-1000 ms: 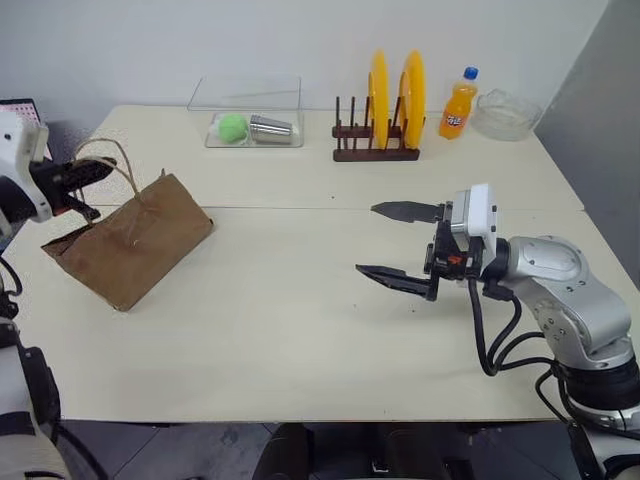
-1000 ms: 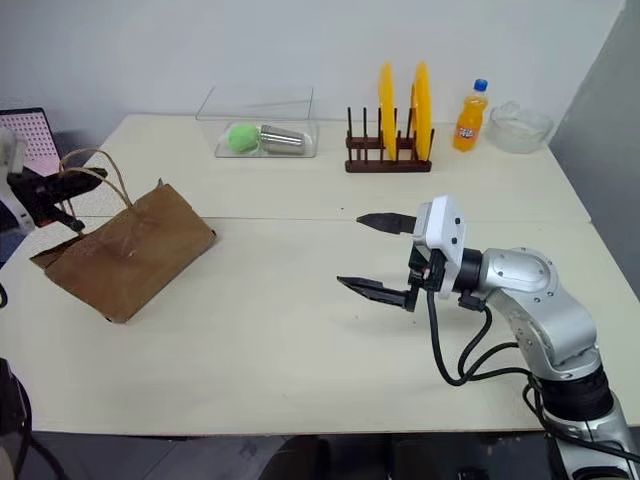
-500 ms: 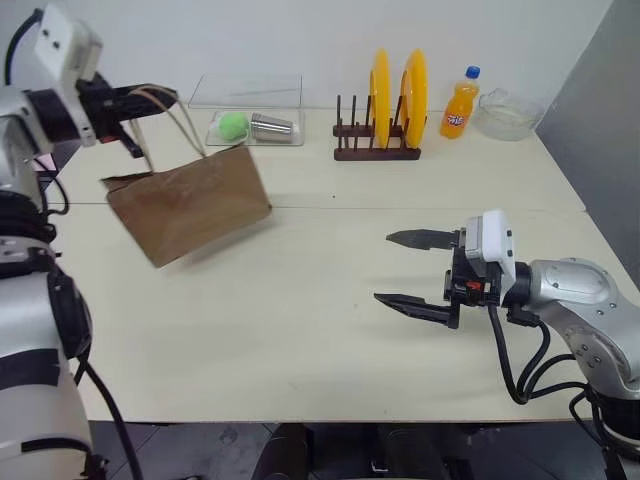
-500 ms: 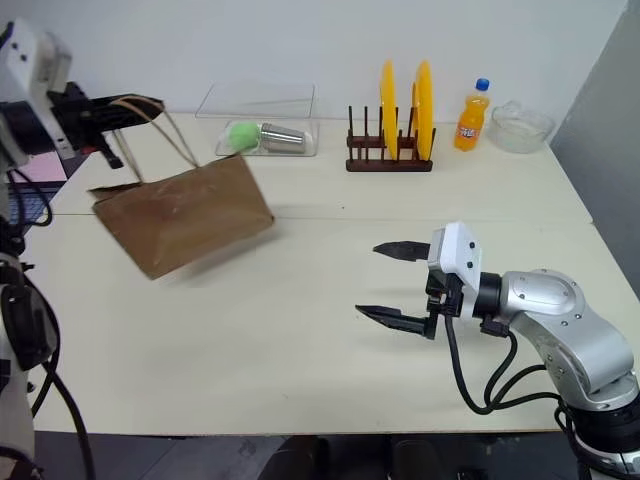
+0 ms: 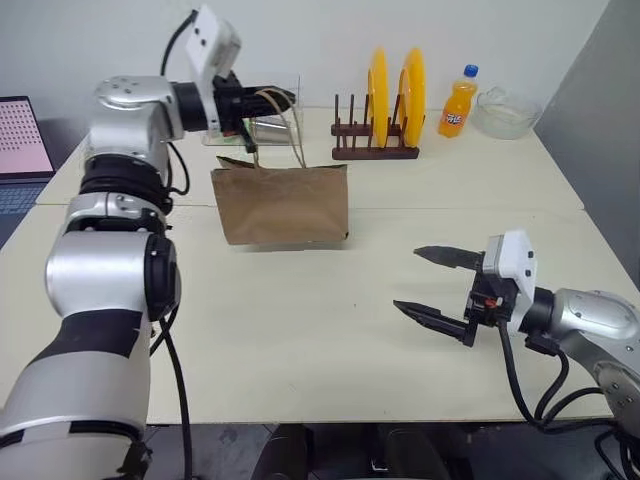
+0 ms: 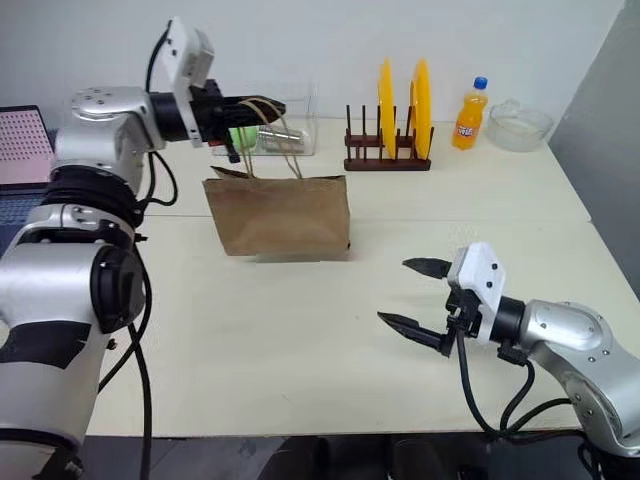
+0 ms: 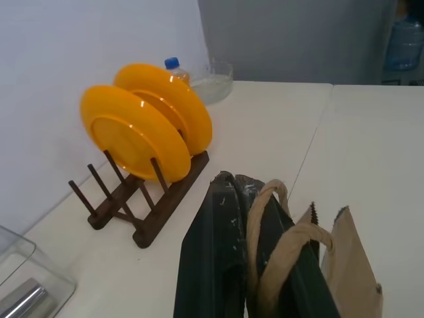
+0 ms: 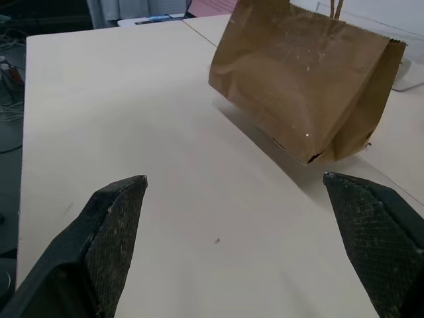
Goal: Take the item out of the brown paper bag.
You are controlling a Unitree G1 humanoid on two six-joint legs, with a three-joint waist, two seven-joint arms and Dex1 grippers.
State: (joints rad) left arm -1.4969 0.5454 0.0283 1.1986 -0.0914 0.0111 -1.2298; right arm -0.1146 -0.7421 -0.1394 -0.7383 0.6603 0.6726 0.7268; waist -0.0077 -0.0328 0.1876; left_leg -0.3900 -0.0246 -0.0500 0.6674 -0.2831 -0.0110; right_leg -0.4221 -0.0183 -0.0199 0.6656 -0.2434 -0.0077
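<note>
The brown paper bag [image 5: 283, 204] hangs by its handles [image 5: 280, 120] from the left gripper [image 5: 262, 104]'s pinched jaws, mouth upward, well apart from the right gripper [image 5: 437, 290]'s spread jaws

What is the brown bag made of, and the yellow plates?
The brown bag looks like matte kraft paper: it is creased, with a zigzag-cut top edge and thin twisted handles. The yellow plates look like smooth plastic, shiny and evenly coloured, though glazed ceramic can't be ruled out.

yellow plates [image 5: 393, 97] in rack [image 5: 375, 152] | orange soda bottle [image 5: 459, 103] | glass bowl [image 5: 505, 113]
</note>
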